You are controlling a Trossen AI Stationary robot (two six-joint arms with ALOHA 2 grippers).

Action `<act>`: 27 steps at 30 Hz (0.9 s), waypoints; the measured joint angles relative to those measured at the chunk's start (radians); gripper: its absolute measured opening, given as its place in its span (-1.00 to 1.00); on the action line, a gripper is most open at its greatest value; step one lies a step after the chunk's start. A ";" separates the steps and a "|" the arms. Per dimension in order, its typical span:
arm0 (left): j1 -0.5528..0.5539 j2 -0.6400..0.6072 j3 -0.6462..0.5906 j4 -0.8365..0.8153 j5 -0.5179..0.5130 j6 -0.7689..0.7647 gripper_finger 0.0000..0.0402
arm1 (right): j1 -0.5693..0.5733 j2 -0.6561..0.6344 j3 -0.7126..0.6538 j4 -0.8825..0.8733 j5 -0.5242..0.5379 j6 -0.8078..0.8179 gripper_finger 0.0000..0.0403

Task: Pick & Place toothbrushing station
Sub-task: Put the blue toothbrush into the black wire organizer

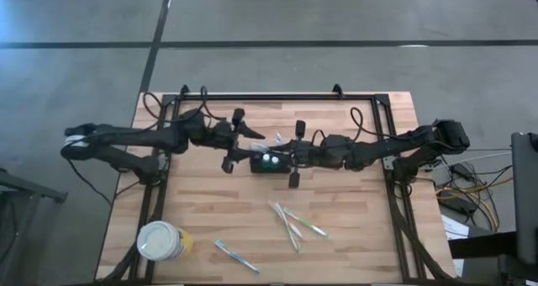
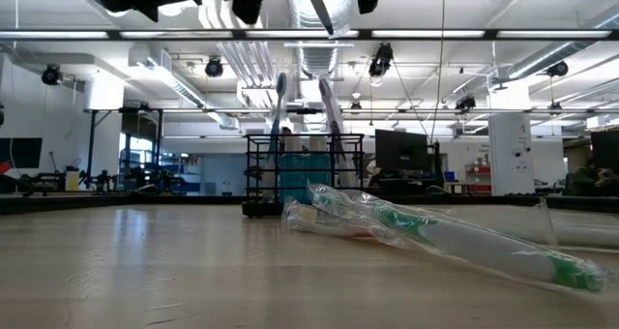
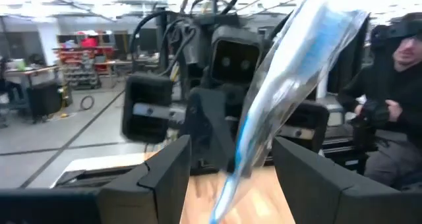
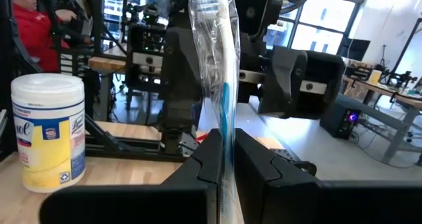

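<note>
Right tool [image 4: 226, 151] is pinching a wrapped toothbrush [image 4: 221, 85] — light, slippery — above the caddy [image 1: 270, 161]; left tool [image 3: 227, 165] is standing open beside it.

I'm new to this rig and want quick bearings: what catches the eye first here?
Both arms meet mid-table over the black wire-mesh caddy. The right gripper is shut on a plastic-wrapped toothbrush; the left gripper is open around the same wrapped toothbrush. More wrapped toothbrushes and a white-and-yellow canister lie nearer the table's front edge.
</note>
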 joint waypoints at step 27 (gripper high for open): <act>-0.033 0.070 0.052 0.017 0.014 0.047 -0.83 | 0.000 0.000 0.000 0.000 0.002 -0.008 -0.91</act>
